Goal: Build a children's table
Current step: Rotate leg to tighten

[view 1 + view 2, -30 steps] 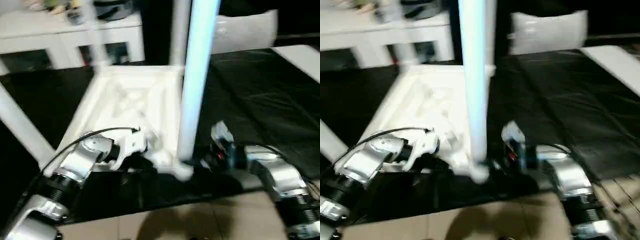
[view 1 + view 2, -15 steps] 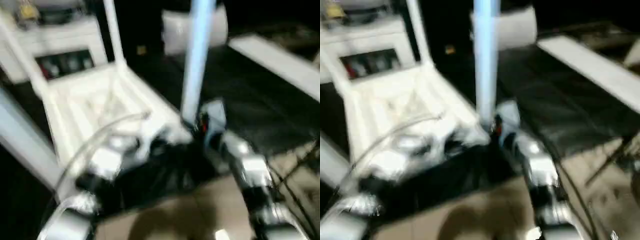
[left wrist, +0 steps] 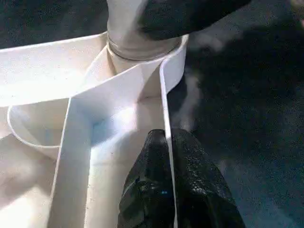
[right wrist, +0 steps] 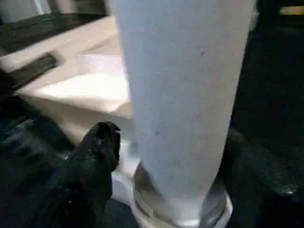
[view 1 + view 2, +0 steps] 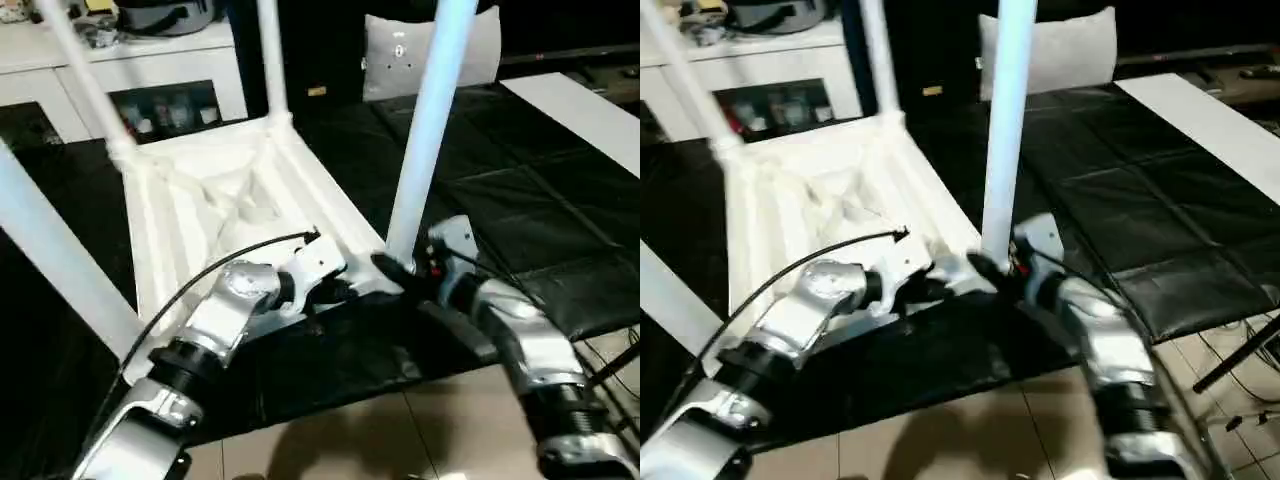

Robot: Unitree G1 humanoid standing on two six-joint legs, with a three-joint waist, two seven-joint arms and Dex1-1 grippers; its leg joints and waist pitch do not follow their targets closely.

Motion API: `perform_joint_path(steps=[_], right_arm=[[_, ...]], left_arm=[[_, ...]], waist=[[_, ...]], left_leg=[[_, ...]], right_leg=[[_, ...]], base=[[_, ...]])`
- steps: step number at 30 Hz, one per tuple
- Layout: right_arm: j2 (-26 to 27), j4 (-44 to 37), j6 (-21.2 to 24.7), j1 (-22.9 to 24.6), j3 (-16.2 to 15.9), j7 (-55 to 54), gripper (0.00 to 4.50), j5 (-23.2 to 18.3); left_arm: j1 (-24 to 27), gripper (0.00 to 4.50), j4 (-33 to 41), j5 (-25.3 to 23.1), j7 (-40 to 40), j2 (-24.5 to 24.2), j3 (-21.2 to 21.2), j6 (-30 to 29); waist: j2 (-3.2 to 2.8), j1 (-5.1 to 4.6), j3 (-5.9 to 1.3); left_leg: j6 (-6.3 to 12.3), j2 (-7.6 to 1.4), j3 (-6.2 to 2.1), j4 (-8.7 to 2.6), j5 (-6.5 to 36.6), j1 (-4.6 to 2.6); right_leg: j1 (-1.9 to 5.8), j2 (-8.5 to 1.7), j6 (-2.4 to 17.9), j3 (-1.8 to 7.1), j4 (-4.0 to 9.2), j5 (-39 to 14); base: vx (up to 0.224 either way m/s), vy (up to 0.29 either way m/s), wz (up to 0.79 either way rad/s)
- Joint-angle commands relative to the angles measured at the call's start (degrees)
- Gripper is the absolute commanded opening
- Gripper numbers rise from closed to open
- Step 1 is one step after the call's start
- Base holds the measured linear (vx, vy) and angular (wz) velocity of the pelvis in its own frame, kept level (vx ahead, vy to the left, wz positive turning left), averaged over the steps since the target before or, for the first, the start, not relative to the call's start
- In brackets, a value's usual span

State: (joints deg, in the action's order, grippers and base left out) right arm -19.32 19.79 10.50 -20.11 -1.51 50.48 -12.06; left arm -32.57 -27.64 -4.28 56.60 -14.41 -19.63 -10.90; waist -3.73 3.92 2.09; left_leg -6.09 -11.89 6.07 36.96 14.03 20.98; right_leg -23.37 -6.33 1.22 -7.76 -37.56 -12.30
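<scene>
Right wrist view: leg (image 4: 185,95) between right gripper (image 4: 166,156) fingers (image 4: 97,152).

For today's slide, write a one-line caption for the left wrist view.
Left gripper shut on the upturned tabletop's rim, beside the corner socket holding a leg.
</scene>
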Motion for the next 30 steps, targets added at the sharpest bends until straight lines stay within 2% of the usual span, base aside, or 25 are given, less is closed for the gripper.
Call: perform_joint_path(steps=[1, 2, 7, 9, 10, 11, 12, 13, 15, 16, 17, 20, 23, 26, 30], right_arm=[[-3.0, -3.1, -0.3, 0.3, -1.1, 7.1, 3.70, -2.0], [-3.1, -3.1, -0.3, 0.3, -1.1, 7.3, 3.70, -2.0], [-10.0, -3.3, -2.5, -1.4, -3.3, 22.0, 3.70, -4.1], [-10.9, -3.0, -2.2, -1.9, -4.0, 24.6, 3.70, -4.4], [-11.1, -2.9, -2.2, -2.0, -4.1, 24.9, 3.70, -4.4], [-11.5, -2.7, -2.1, -2.2, -4.6, 26.2, 3.70, -4.5], [-12.1, -2.4, -2.2, -2.6, -5.4, 27.5, 3.43, -4.0], [-12.7, -1.7, -2.3, -3.0, -6.5, 29.3, 3.43, -3.6], [-13.1, -1.1, -2.5, -3.5, -7.2, 30.7, 3.43, -3.2], [-12.9, -0.4, -2.9, -4.1, -7.6, 31.8, 3.21, -3.2], [-12.6, 0.1, -2.7, -4.6, -7.9, 32.6, 3.01, -3.5], [-12.4, 0.4, -2.2, -5.2, -8.9, 34.4, 2.91, -3.7], [-12.5, 1.2, -2.1, -5.5, -10.4, 36.3, 2.56, -3.5], [-12.5, 1.3, -2.0, -5.5, -10.5, 36.5, 2.49, -3.7], [-12.2, 1.7, -1.4, -5.5, -10.7, 37.7, 2.10, -4.0]], left_arm=[[-0.1, 0.00, 0.9, -0.4, 4.9, -1.8, -2.5, 4.3], [-0.1, 0.00, 0.8, -0.4, 5.1, -1.9, -2.5, 4.5], [-0.2, 0.00, -0.6, 0.4, 15.1, -6.5, -4.7, 14.0], [-0.3, 0.00, -0.7, 0.9, 16.9, -7.1, -5.1, 15.4], [-0.3, 0.00, -0.7, 0.9, 17.2, -7.2, -5.1, 15.6], [-0.3, 0.00, -0.7, 1.4, 18.3, -7.4, -5.3, 16.3], [-0.4, 0.00, -0.5, 1.8, 19.3, -7.7, -5.5, 16.5], [-0.5, 0.00, -0.3, 1.8, 20.7, -8.1, -5.9, 17.3], [-0.7, 0.00, -0.4, 2.0, 22.1, -8.4, -6.3, 18.2], [-0.7, 0.00, -0.3, 2.3, 23.4, -8.6, -6.6, 18.8], [-0.7, 0.00, -0.3, 2.5, 24.2, -8.7, -6.8, 19.2], [-0.8, 0.00, -0.4, 2.6, 25.2, -8.6, -7.2, 19.7], [-1.0, 0.00, -0.8, 2.5, 25.4, -8.4, -7.3, 20.2], [-1.0, 0.00, -0.9, 2.5, 25.3, -8.4, -7.2, 20.1], [-0.9, 0.00, -1.3, 2.8, 25.4, -8.4, -6.9, 20.1]], waist=[[0.94, 0.11, -3.94], [0.97, 0.05, -3.88], [1.31, 0.41, -3.65], [1.13, 0.95, -3.72], [1.13, 1.20, -3.72], [1.29, 1.30, -3.76], [1.28, 1.46, -3.77], [1.56, 1.55, -3.82], [1.44, 1.78, -3.87], [1.46, 2.00, -3.91], [1.73, 2.19, -3.90], [1.71, 2.31, -3.80], [1.66, 2.34, -3.82], [1.71, 2.42, -3.84], [1.73, 2.46, -3.77]], left_leg=[[8.92, -0.43, 1.29, -4.07, -2.6, 0.78], [8.64, -0.49, 1.43, -4.19, -2.4, 0.76], [7.74, -0.56, 1.92, -4.54, 0.9, 0.55], [7.97, -0.62, 1.99, -4.53, 1.3, 0.41], [8.00, -0.78, 2.06, -4.57, 1.1, 0.23], [8.07, -0.78, 2.11, -4.50, 0.6, 0.34], [8.02, -0.79, 2.12, -4.50, 0.2, 0.37], [8.12, -0.78, 2.13, -4.50, 0.0, 0.36], [8.39, -0.79, 2.20, -4.38, -1.1, 0.43], [8.47, -0.80, 2.25, -4.33, -1.4, 0.35], [8.62, -0.76, 2.30, -4.35, -1.3, 0.42], [8.49, -0.88, 2.29, -4.41, -1.0, 0.47], [7.83, -0.85, 2.29, -4.47, -0.9, 0.47], [7.82, -0.88, 2.30, -4.46, -1.2, 0.46], [7.41, -0.83, 2.35, -4.54, -0.6, 0.49]], right_leg=[[5.00, -1.95, 12.9, 3.03, 4.64, -2.0], [4.89, -1.95, 12.7, 3.12, 4.69, -2.2], [4.46, -1.96, 12.2, 3.52, 5.23, -6.1], [4.25, -1.97, 12.6, 3.63, 5.19, -6.0], [4.02, -1.99, 13.1, 3.73, 5.05, -5.3], [4.06, -2.03, 13.5, 3.78, 4.87, -4.5], [4.05, -2.05, 13.7, 3.76, 4.76, -4.1], [4.06, -2.05, 13.6, 3.74, 4.77, -4.1], [4.01, -2.10, 13.9, 3.84, 4.58, -3.2], [3.91, -2.08, 14.0, 3.86, 4.58, -3.0], [3.95, -2.12, 14.2, 3.83, 4.50, -3.1], [3.90, -2.16, 13.8, 3.87, 4.59, -4.1], [3.90, -2.13, 13.5, 3.86, 4.70, -4.9], [3.90, -2.13, 13.5, 3.90, 4.62, -4.2], [3.90, -2.10, 13.2, 3.90, 4.79, -5.2]], base=[[0.000, 0.000, 0.00], [0.000, 0.000, 0.00], [0.000, 0.000, 0.00], [0.000, 0.000, 0.00], [0.000, 0.000, 0.00], [0.000, 0.000, 0.00], [0.000, 0.000, 0.00], [0.000, 0.000, 0.00], [0.000, 0.000, 0.00], [0.000, 0.000, 0.00], [0.000, 0.000, 0.00], [0.000, 0.000, 0.00], [0.000, 0.000, 0.00], [0.000, 0.000, 0.00], [0.000, 0.000, 0.00]])
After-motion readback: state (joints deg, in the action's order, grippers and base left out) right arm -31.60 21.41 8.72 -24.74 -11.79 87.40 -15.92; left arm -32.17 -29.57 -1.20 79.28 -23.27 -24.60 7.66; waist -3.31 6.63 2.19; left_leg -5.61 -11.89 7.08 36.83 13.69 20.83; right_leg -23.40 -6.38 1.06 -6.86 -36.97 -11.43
